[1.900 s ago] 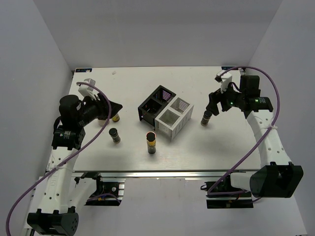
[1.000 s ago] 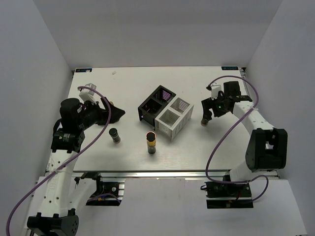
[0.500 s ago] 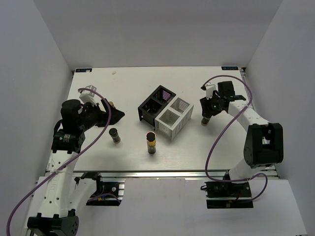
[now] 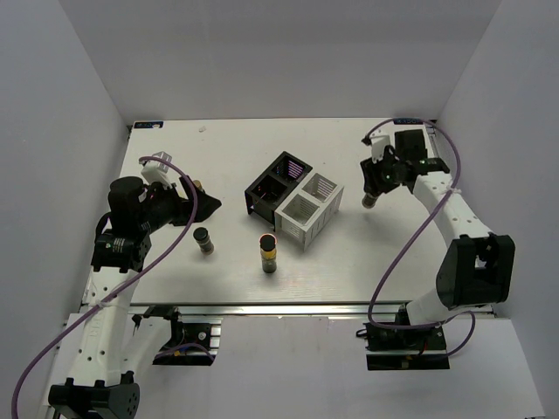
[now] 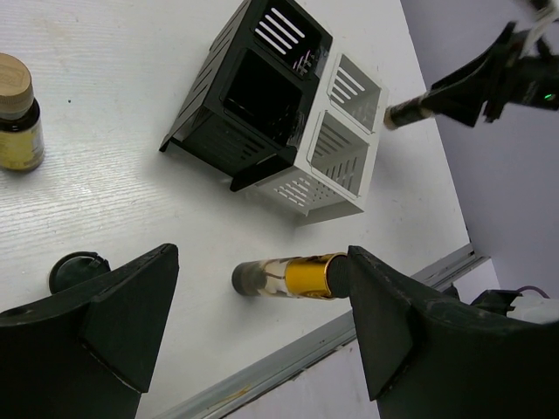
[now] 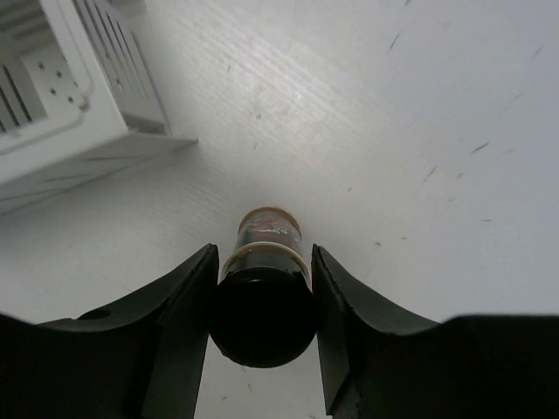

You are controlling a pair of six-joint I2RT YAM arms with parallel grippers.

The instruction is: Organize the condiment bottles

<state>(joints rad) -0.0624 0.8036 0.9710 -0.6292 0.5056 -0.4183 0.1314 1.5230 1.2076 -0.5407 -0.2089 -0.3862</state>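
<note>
My right gripper (image 6: 264, 262) is clamped on a small amber-brown bottle (image 6: 263, 323) with a dark cap. Its two black fingers (image 6: 188, 301) press the sides just below the cap, a high hold that I judge leaves the body free to go down into a slot. The bottle is just to the right of the white half of the black-and-white slatted plastic rack (image 4: 293, 199), which stands at an angle mid-table with its four square compartments open upward. The bottle's base has left the white tabletop (image 4: 218, 144).

My left gripper (image 4: 203, 202) hangs spread wide with nothing in it, over the left part of the table. Its wrist view takes in three more bottles, all standing loose outside the rack:
- a yellow-bodied bottle (image 5: 293, 276) with a dark top, in front of the rack near the table's front edge
- a dark-capped bottle (image 5: 79, 266) close by one finger
- a tan-capped bottle (image 5: 17, 113) with an olive-yellow body, farther off

I read that open pose as readiness to take one of these while the right arm loads.

No bottle is in the rack that I can see, so the sorting has barely begun. The next move looks like a short carry to a white compartment — upright all the way, since the slots look snug and the base could catch on a rim.
</note>
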